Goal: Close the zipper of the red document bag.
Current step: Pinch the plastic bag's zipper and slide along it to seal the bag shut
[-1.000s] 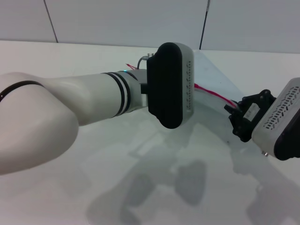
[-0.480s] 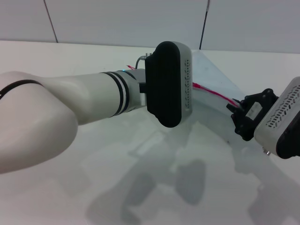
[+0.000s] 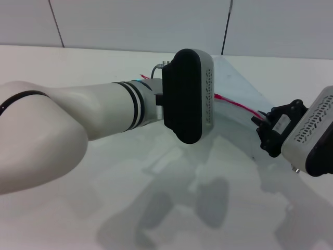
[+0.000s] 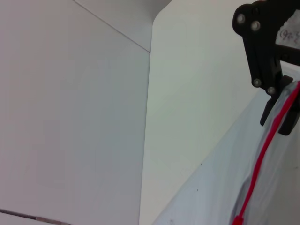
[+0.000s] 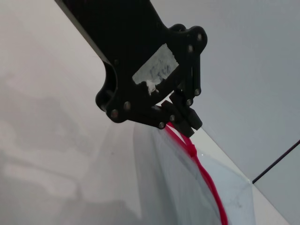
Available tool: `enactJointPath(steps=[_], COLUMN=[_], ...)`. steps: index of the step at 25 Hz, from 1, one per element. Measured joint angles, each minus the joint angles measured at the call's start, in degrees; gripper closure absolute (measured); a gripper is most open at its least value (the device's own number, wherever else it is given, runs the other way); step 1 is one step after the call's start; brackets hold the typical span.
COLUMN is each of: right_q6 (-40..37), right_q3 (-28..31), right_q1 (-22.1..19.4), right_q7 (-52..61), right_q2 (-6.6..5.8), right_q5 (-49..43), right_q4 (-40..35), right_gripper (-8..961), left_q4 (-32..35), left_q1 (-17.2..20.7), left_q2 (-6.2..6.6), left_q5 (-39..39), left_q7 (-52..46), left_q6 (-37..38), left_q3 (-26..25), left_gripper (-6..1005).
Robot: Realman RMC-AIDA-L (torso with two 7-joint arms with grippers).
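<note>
The red document bag (image 3: 235,82) lies pale and translucent on the white table, mostly behind my left arm. Its zipper (image 3: 239,105) shows as a thin red line running from my left arm's wrist housing (image 3: 187,96) towards the right. My right gripper (image 3: 264,126) is shut on the zipper's right end. The right wrist view shows this grip close up: the black fingertips (image 5: 183,121) pinch the red zipper (image 5: 204,176) at the bag's (image 5: 183,192) edge. The left wrist view shows the same right gripper (image 4: 280,108) on the zipper (image 4: 262,150). My left gripper itself is hidden behind its wrist housing.
My left arm (image 3: 78,125) spans the left and middle of the head view and covers much of the table (image 3: 171,208). A grey panelled wall (image 3: 135,21) rises behind the table's far edge.
My right gripper has edged slightly to the right with the zipper's end still pinched. The left arm has hardly moved.
</note>
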Motion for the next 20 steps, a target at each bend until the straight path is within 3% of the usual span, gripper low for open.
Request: enactJointPath(steps=[5, 10, 20], right_q6=[0.0, 0.0, 0.0], right_q3=[0.0, 0.0, 0.1], right_q1=[0.1, 0.6, 0.7], right_q7=[0.0, 0.0, 0.0], right_q2=[0.00, 0.00, 0.00], right_q5=[0.0, 0.0, 0.0], right_q4=[0.3, 0.9, 1.0], right_gripper=[889, 886, 879], left_q4=[0.1, 0.0, 0.2], left_q1=[0.0, 0.2, -0.1], left_q2=[-0.02, -0.05, -0.06], left_q5=[0.0, 0.0, 0.0], left_q7=[0.0, 0.4, 0.2], left_q6=[-1.6, -2.9, -2.6], left_q3=[0.7, 1.5, 2.8], left_gripper=[948, 769, 668])
